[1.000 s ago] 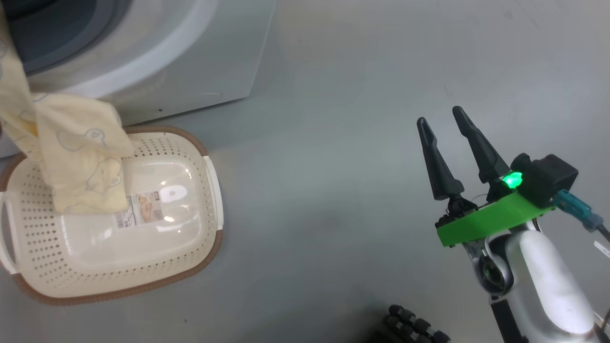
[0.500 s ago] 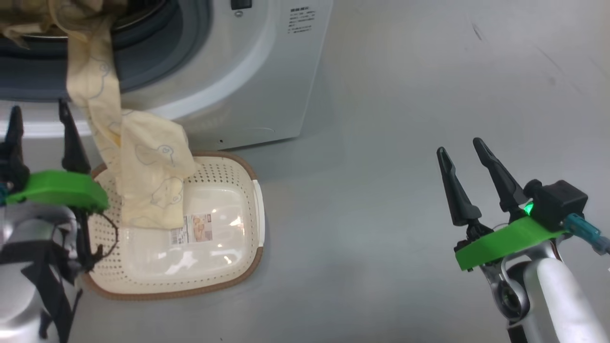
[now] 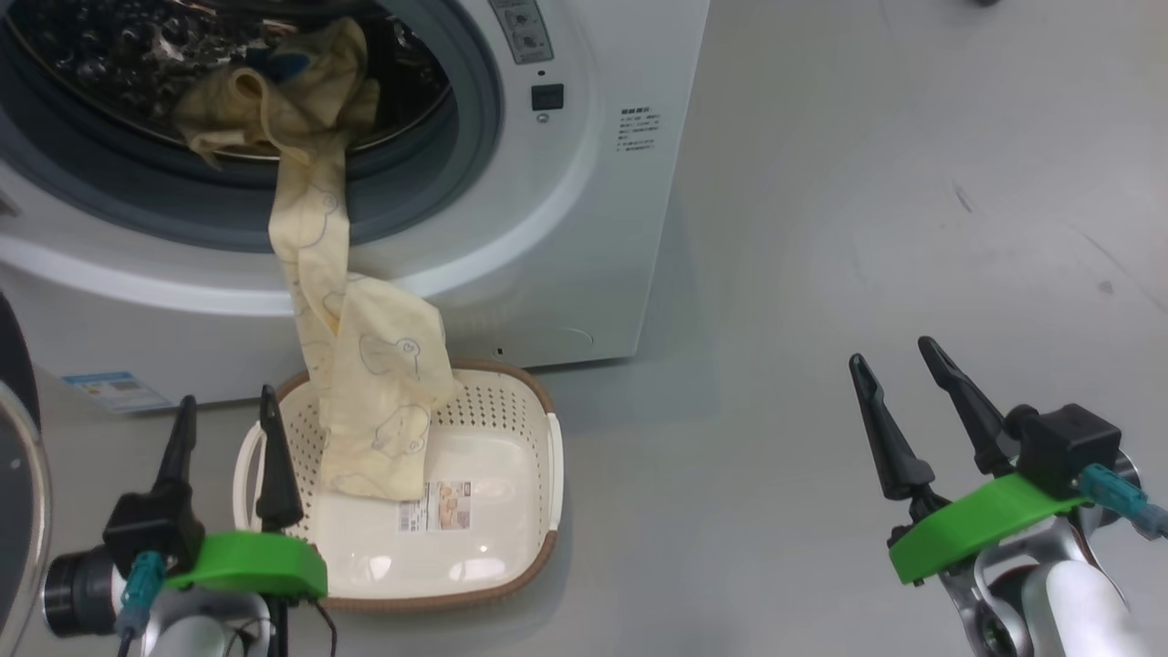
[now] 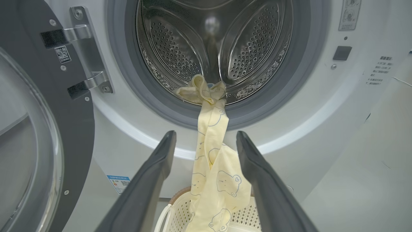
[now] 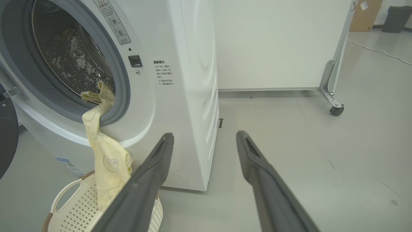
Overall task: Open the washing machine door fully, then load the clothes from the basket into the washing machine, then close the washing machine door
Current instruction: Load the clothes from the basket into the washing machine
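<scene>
Washing machine: a big white front-loading washer (image 3: 566, 228) takes up the upper left of the head view, and its round opening is uncovered.
Door: the large round door with a dark frame and a clear bulging window (image 4: 77, 135) is swung wide open. It fills the left edge of the left wrist view and hangs on a grey metal hinge (image 4: 87, 48).
Drum: the perforated steel drum (image 4: 251, 45) is ringed by a grey rubber gasket (image 4: 127, 67).
Clothes: a soft pale yellow garment printed with thin blue bear outlines (image 3: 383, 401) lies bunched on the lower lip of the drum. A long part of it hangs over the gasket and down the white front, and its lower end rests on the basket floor.
Basket: the small cream-white perforated plastic basket with a brown woven-look rim (image 3: 506, 415) stands on the floor just in front of the washer, at lower centre-left of the head view. A paper sticker (image 3: 436, 505) on its floor lies just beside the garment's end.
Left gripper: the left gripper (image 3: 226, 401) is at the lower left of the head view, just beside the basket's left handle. Its two long dark fingers are spread wide and hold nothing, and the cloth is clear of them.
Right gripper: the right gripper (image 3: 891, 352) is at the lower right over the bare grey floor (image 3: 867, 182), well apart from the basket. Its fingers are spread wide and hold nothing.
Label: a blue label (image 3: 114, 391) sits on the washer's lower front corner.
Background: a white panel on a castor (image 5: 336, 110) stands at the upper right of the right wrist view.
</scene>
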Robot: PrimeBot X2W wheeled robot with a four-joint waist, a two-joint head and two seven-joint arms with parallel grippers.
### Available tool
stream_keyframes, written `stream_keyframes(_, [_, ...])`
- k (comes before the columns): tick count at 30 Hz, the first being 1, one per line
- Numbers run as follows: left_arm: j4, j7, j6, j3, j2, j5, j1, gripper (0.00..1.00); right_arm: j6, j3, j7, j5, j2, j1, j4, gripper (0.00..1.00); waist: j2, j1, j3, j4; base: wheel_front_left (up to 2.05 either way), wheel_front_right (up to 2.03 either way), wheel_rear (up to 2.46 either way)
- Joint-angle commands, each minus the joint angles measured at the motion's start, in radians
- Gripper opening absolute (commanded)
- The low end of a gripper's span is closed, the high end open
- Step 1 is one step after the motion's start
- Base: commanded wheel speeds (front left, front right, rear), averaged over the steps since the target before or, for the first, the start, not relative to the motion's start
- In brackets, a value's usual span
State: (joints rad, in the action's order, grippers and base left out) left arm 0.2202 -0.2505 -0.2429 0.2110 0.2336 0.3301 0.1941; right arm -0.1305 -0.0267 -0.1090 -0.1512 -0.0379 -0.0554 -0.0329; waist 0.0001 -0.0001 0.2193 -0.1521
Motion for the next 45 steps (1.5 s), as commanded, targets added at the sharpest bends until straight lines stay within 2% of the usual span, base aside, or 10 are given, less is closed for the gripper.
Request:
stream_keyframes(1, [-0.043, -0.011, -0.01, -0.039, 0.009, -0.018, -0.001, 1.0, 0.0, -0.011, 0.011, 0.009, -0.012, -0.002, 0.046, 1.0, -0.0001, 0.0001, -0.041, 0.023, 0.0, 0.0, 0.0])
stream_keyframes(10, [-0.09, -0.011, 0.017, -0.014, -0.047, -0.057, -0.117, 1.0, 0.0, 0.022, 0.047, 0.041, -0.012, 0.058, 0.097, 1.0, -0.0001, 0.0001, -0.125, 0.077, 0.0, 0.0, 0.0])
stream_keyframes(17, [-0.103, -0.011, 0.028, -0.011, -0.061, -0.072, -0.183, 1.0, 0.0, 0.048, 0.086, 0.056, -0.012, 0.099, 0.148, 1.0, -0.0001, 0.0001, -0.186, 0.109, 0.0, 0.0, 0.0])
stream_keyframes(30, [-0.116, -0.011, 0.032, -0.011, -0.063, -0.083, -0.202, 1.0, 0.0, 0.044, 0.102, 0.054, -0.012, 0.132, 0.167, 1.0, -0.0001, 0.0001, -0.215, 0.113, 0.0, 0.0, 0.0])
stream_keyframes(45, [-0.105, -0.011, 0.033, -0.008, -0.065, -0.092, -0.182, 1.0, 0.0, 0.04, 0.102, 0.053, -0.012, 0.127, 0.172, 1.0, -0.0001, 0.0001, -0.195, 0.115, 0.0, 0.0, 0.0])
